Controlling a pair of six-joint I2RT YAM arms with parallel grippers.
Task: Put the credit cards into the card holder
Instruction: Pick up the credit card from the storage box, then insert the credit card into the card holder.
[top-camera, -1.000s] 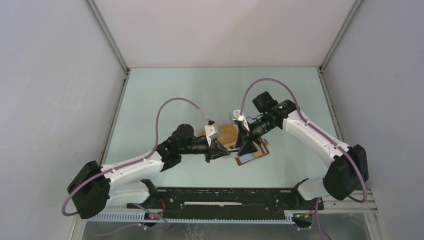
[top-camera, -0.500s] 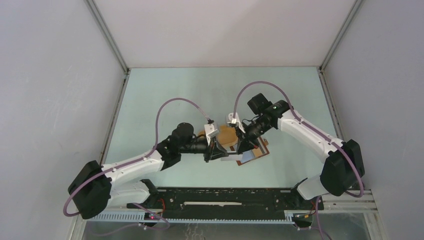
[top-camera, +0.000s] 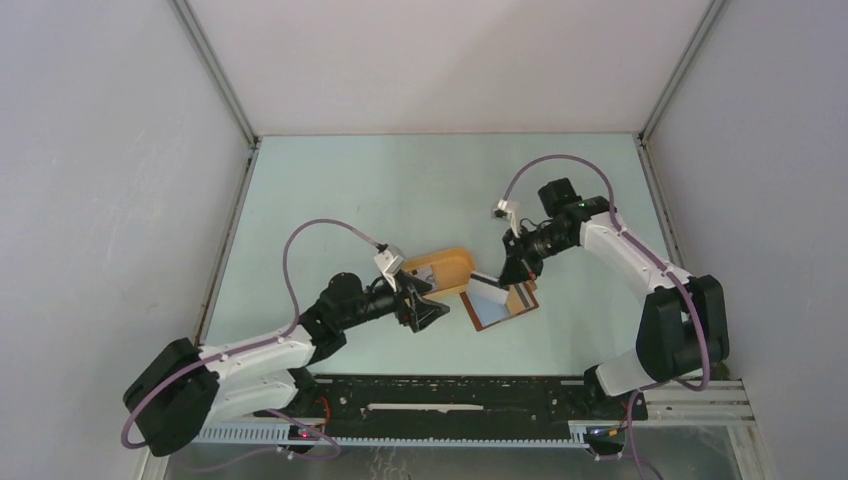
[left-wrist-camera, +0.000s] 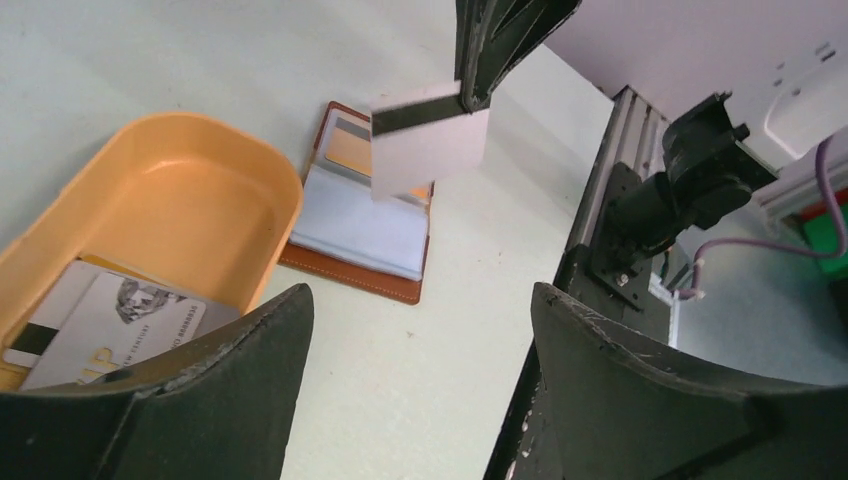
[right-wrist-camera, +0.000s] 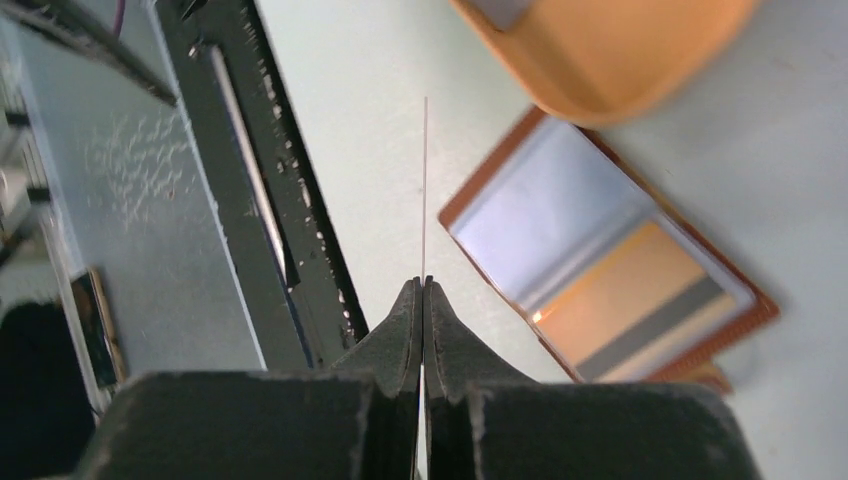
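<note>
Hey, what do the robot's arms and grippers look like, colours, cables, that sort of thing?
The left arm and right arm have white links joined by bulky black joints. A purple cable loops from each toward its wrist, where a white block sits. The left gripper and right gripper are black, their fingers broad and tapering.

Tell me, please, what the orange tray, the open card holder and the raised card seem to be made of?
The tray looks like moulded plastic: smooth, matte, seamless rounded walls. The card holder seems leather or imitation, reddish-brown rim, with translucent sleeves inside. The card is probably stiff plastic: thin, flat, dark stripe.
</note>
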